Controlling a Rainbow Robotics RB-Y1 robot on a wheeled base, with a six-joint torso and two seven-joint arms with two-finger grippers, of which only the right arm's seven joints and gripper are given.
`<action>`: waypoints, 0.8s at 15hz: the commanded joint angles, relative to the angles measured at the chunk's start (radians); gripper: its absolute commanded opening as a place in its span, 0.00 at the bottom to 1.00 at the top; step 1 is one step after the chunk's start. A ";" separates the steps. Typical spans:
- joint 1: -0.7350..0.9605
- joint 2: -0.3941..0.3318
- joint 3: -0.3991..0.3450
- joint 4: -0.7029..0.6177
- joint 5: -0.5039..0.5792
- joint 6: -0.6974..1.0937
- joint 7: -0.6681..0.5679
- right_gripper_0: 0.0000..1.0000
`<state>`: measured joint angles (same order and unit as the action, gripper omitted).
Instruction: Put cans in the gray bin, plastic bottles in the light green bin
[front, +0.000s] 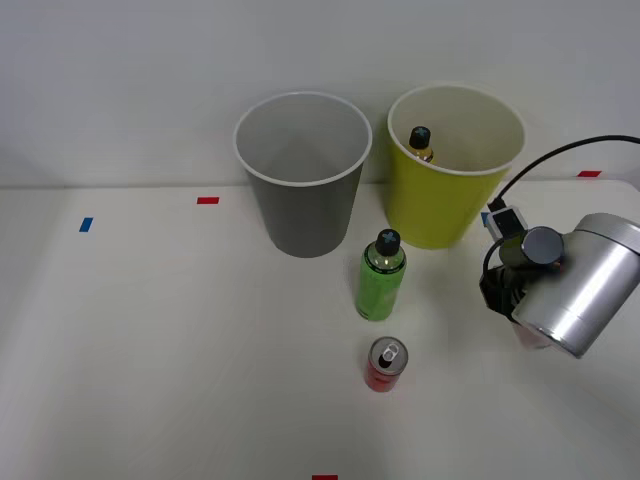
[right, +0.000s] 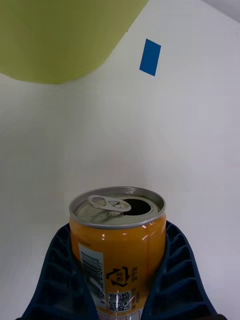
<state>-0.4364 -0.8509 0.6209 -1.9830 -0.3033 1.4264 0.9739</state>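
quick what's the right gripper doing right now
Right gripper: closed on an orange drink can, upright between its blue fingers.

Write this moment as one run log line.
right claw: shut on orange can | red can, green bottle: on table | light green bin: one bottle

Orange can: base cut off by the picture edge, sides partly covered by the blue fingers. Bottle inside the light green bin: body hidden by the wall. In the front view the arm housing hides the gripper.
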 joint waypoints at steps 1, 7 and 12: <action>0.157 -0.008 -0.198 -0.197 0.000 0.074 -0.006 0.10; 0.475 -0.014 -0.498 -0.511 0.012 0.066 -0.007 0.10; 0.597 0.039 -0.592 -0.605 0.064 -0.038 -0.026 0.09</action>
<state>0.1577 -0.8246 0.0315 -2.5861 -0.2618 1.4118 0.9514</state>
